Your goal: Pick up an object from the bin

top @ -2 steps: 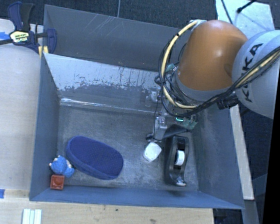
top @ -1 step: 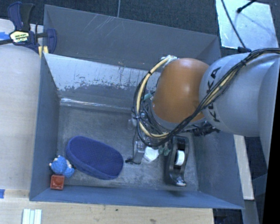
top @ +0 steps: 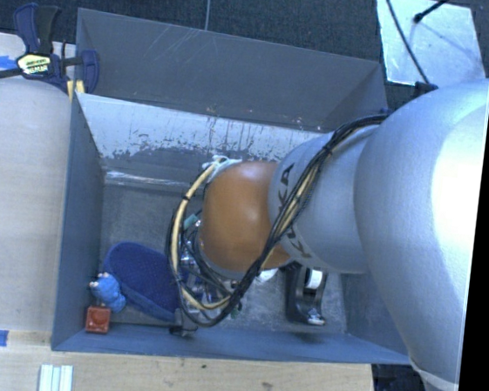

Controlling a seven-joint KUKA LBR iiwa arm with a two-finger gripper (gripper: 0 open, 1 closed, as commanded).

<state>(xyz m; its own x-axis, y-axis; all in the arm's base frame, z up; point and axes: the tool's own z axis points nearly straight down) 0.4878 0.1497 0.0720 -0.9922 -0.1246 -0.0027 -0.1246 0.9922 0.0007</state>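
grey bin (top: 80, 215) holds blue pouch (top: 140, 277), red block (top: 97, 320), black thing (top: 300, 304).

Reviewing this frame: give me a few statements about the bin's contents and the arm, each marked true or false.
1. A small red block lies in the lower left corner of the bin. True.
2. The dark blue rounded thing rests against the far wall. False: it lies low on the left, beside the red block and a little light-blue thing.
3. The arm's orange cover is over the middle of the bin. True.
4. The black thing lies left of the dark blue rounded thing. False: it lies on the bin floor to the right of the orange cover.
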